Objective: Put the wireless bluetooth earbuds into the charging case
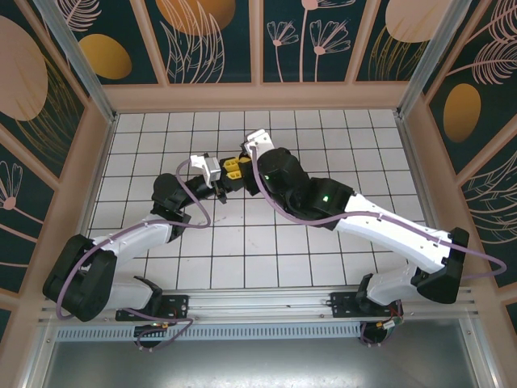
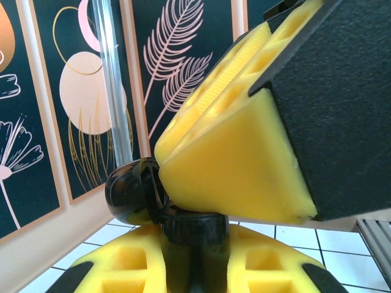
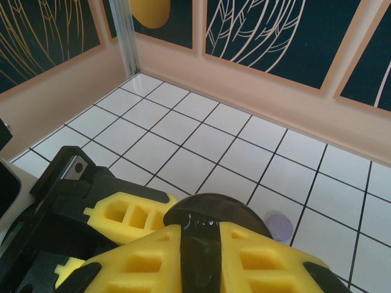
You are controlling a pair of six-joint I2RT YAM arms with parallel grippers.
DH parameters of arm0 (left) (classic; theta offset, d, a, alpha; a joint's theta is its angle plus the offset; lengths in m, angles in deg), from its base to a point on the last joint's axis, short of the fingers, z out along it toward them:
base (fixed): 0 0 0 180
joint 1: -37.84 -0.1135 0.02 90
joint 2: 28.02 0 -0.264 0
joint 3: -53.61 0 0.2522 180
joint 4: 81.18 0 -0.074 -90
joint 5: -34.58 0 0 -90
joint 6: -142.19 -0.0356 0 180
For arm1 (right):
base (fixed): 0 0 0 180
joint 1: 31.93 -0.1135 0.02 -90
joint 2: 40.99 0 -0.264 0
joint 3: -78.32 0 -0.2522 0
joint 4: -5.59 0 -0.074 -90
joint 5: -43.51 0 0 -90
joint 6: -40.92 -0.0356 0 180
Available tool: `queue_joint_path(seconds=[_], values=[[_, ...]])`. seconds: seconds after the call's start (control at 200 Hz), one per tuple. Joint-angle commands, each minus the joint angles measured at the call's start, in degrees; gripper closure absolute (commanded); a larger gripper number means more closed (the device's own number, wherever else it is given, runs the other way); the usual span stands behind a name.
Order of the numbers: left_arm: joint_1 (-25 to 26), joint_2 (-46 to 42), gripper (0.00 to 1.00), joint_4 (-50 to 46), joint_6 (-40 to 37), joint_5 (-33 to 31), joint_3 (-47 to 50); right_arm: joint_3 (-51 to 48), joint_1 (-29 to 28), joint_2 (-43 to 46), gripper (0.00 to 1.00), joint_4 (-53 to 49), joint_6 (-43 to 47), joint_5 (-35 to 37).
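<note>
Top external: left gripper (image 1: pixel 225 175) and right gripper (image 1: pixel 241 166) meet mid-table, with open tiles around. Both pinch a black case (image 2: pixel 194 229). Right wrist shows a lilac blob (image 3: pixel 280 226).

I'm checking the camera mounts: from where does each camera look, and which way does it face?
Top external: above and behind the bases, looking down on the white tiled table; both arms show, left gripper meeting right gripper mid-table.
Left wrist: low, facing dark leaf-patterned wall panels; its yellow fingers below, a glossy black round charging case between them.
Right wrist: looks across the tiles to the panels; its yellow fingers at the bottom.
Shared: both wrist views catch the other gripper's yellow finger and the black case.
</note>
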Motion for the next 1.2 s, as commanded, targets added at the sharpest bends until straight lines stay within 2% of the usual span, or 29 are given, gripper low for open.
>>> queue_joint_path(seconds=[0.0,0.075,0.39,0.601,0.796,1.036,1.196], values=[[0.2,-0.4,1.00,6.5,1.9,-3.2,-1.5,0.7,-1.6,-2.0,0.77,-3.8,-0.7,-3.1],[0.3,0.0,1.00,7.1,2.5,-3.0,-1.3,2.6,-1.4,-2.8,0.73,-3.6,-0.8,-2.1],[0.8,1.6,1.00,8.2,3.7,-2.6,-1.0,14.2,-0.9,-5.7,0.44,-4.8,-0.6,0.2],[1.0,2.0,1.00,8.8,3.9,-2.5,-0.5,18.4,2.4,-4.1,0.39,-6.2,-3.8,-3.2],[1.0,2.2,1.00,9.3,3.5,-2.0,0.1,17.8,11.1,-3.9,0.42,-9.7,-9.9,-12.4],[1.1,2.2,1.00,7.7,1.6,0.0,0.3,18.5,16.5,-7.8,0.66,-13.4,-10.7,-19.5],[1.1,2.1,1.00,6.7,0.8,1.0,0.2,22.0,18.1,-11.3,0.70,-17.1,-9.0,-22.6]])
